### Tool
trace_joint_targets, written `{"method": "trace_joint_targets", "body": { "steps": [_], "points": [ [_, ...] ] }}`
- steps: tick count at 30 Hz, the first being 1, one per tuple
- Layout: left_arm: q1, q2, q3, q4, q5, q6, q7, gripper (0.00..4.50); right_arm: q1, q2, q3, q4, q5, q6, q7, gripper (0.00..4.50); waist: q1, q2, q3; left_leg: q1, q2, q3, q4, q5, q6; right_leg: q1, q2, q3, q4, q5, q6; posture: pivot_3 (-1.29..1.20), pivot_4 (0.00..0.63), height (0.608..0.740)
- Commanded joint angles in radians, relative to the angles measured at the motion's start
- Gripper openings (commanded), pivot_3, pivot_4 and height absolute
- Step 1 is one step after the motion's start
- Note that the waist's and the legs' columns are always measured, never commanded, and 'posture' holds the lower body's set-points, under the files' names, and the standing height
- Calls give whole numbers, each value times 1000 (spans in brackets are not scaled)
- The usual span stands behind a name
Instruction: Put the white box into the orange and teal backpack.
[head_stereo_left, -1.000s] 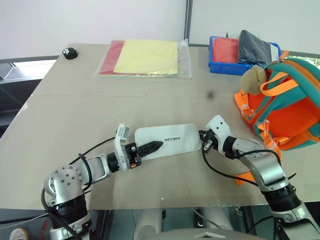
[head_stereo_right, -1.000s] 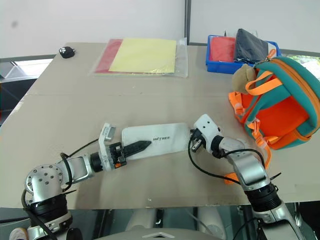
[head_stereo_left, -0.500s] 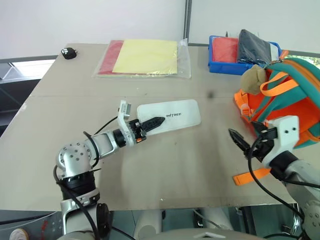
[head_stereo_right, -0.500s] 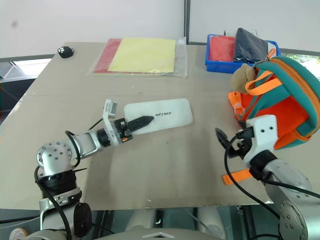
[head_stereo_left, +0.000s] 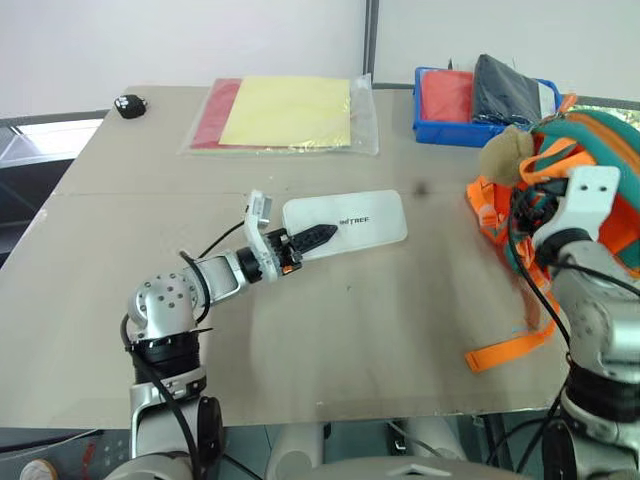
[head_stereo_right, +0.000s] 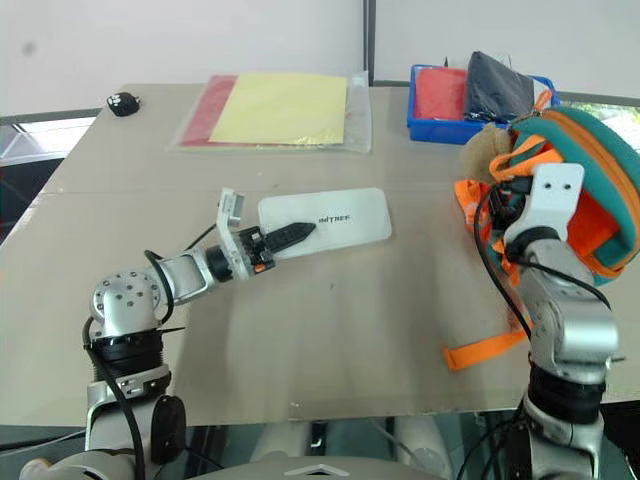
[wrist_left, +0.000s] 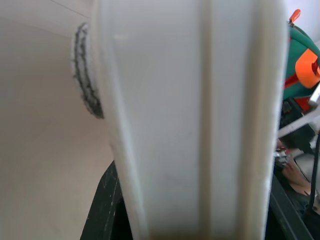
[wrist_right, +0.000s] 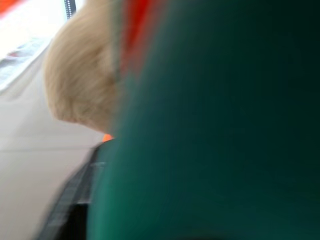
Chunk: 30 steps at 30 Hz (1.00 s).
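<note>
Left jaws (head_stereo_left: 318, 237) stay clamped on the white box (head_stereo_left: 350, 219); right jaws' state unclear, now at the backpack (head_stereo_left: 600, 200).

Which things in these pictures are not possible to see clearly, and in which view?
- Right gripper: in the head views its fingers are lost against the orange and teal backpack; open or shut cannot be told.
- Backpack opening: hidden in the head views; right wrist view is a close teal blur.
- White box: its far end is cut off in the left wrist view.
- Blue tray: its contents are too small to name.
- Small black object: too small to identify.
</note>
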Motion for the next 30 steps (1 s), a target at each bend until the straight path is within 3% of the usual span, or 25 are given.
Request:
{"method": "trace_joint_targets", "body": {
  "steps": [1, 4, 8, 16, 21, 26, 30],
  "points": [
    [6, -1, 33, -64, -31, -40, 4, 1103, -26, -21, 17, 42, -40, -112, 25, 1213, -1, 0, 0, 0, 0, 0, 0, 0, 0, 0, 0, 0, 0, 0, 0, 0, 150, 740],
    [28, -5, 42, -83, -27, -72, 14, 1103, -50, -39, 46, 83, -55, -196, 76, 25, -2, 0, 0, -1, 0, 1, -1, 0, 0, -1, 0, 1, -1, 0, 0, 0, 150, 740],
    [42, -36, 98, -103, -36, -163, 48, 1103, -133, -67, 131, 118, -21, -338, 251, 0, -6, 1, 2, 0, 0, 2, -1, 0, 0, -1, 0, 3, 0, 0, 1, 0, 150, 740],
    [32, 8, 200, -100, -41, -299, 78, 1103, -346, -9, 197, 111, 202, -356, 542, 0, -21, 1, 3, 1, 1, 1, -1, 0, 0, -1, 1, 3, 1, 0, 1, 0, 150, 740],
    [66, 158, 284, -108, -44, -324, 22, 1103, -373, -34, 249, 42, 339, -257, 685, 0, -25, 0, 5, -5, 1, 0, -1, 0, 0, -4, 0, 0, 0, 0, 1, 0, 150, 740],
    [152, 299, 337, -159, -26, -355, -76, 1103, -254, -106, 353, 53, 267, -309, 790, 0, -16, 0, 5, -11, 0, -2, -1, 0, 0, -9, -2, -3, -1, 0, 1, 0, 150, 740],
    [264, 388, 376, -217, -23, -409, -255, 1103, -163, -144, 354, 70, 300, -353, 905, 0, -11, -1, 5, -11, -1, -1, 0, 0, 0, -9, -4, -4, -3, 0, 1, 0, 150, 740]
  ]
}}
